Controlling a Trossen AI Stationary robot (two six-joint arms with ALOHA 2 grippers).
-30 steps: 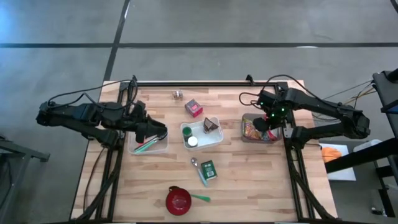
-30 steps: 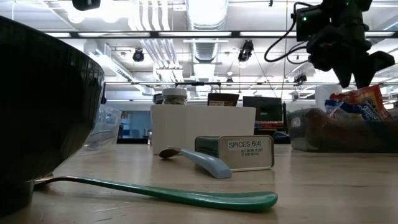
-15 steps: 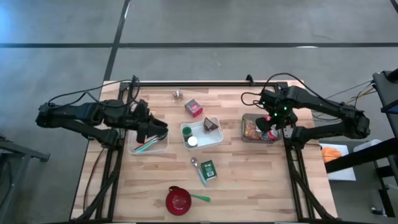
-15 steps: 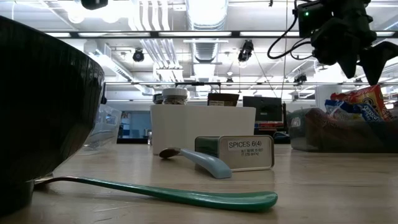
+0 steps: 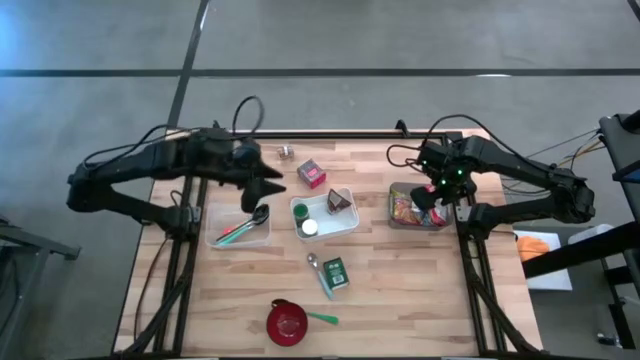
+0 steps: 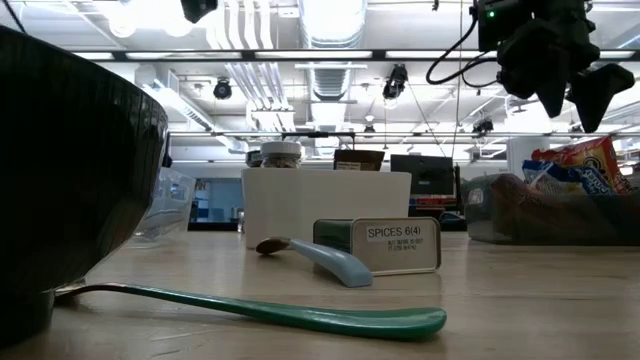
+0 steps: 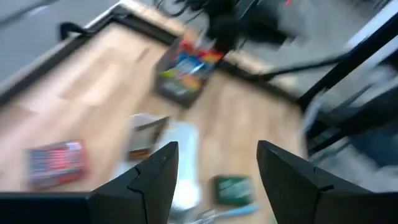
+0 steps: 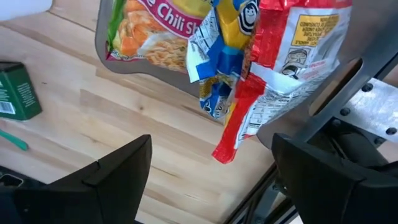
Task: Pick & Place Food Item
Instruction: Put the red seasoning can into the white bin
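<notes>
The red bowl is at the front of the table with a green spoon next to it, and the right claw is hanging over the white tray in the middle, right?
Not quite. The red bowl and green spoon are as you say, but the right claw hangs over the grey bin of snack packets on the right side, not the white tray. The high view shows it.

Snack packets (image 5: 408,207) in bin (image 5: 393,190), table's (image 5: 400,300) right.

Pale wood table (image 5: 400,290); glossy plastic snack packets (image 8: 249,68).
</notes>
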